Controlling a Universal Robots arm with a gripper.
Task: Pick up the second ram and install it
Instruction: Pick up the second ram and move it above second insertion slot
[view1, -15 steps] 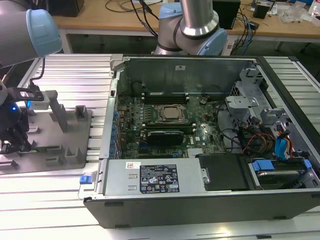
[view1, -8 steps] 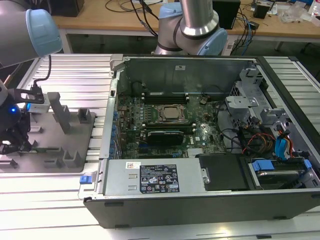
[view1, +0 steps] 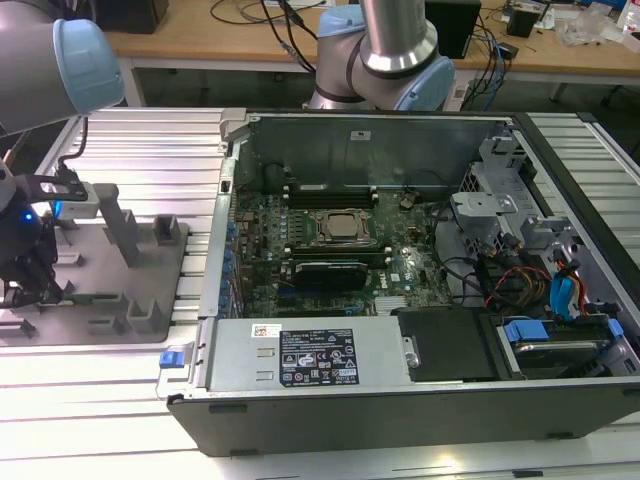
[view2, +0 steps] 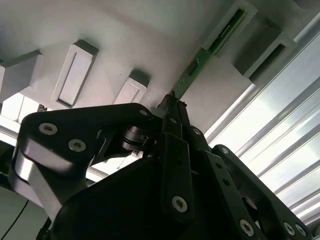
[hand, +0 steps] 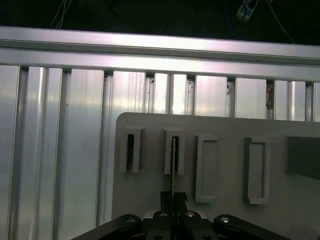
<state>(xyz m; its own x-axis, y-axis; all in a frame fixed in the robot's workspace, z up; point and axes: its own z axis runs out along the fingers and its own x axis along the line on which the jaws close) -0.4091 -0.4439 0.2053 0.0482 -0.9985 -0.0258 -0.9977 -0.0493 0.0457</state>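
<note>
Closest to me: open computer case (view1: 400, 425), flat on the ribbed aluminium table (view1: 110, 420), with a dark near wall and a labelled metal cover (view1: 300, 350) just inside it. Motherboard (view1: 395, 270) is exposed. CPU socket (view1: 340, 227) sits mid-board, with long black memory slots (view1: 330, 192) just on its far side. Cables and drive bays crowd the end of the case at the exterior view's right.

Grey fixture plate (view1: 95, 310) lies on the table at the exterior view's left, just beside the case and not touching it. Several grey blocks (view1: 127, 232) stand on it.

Gripper (view2: 172, 106) is down over the plate, well apart from the case. Its fingers (view2: 176, 150) are pressed together, pinching the second ram (view2: 196, 66) across its thin faces. The ram is a narrow green strip standing on edge. In the second wrist view it runs from the fingertips into a slotted block (view2: 217, 25) on the plate. In the first wrist view it shows edge-on, a thin line in the second slotted block in from the plate's edge. It is still seated, not yet lifted.

Arm base (view1: 385, 50) stands at the far side, behind the case.
</note>
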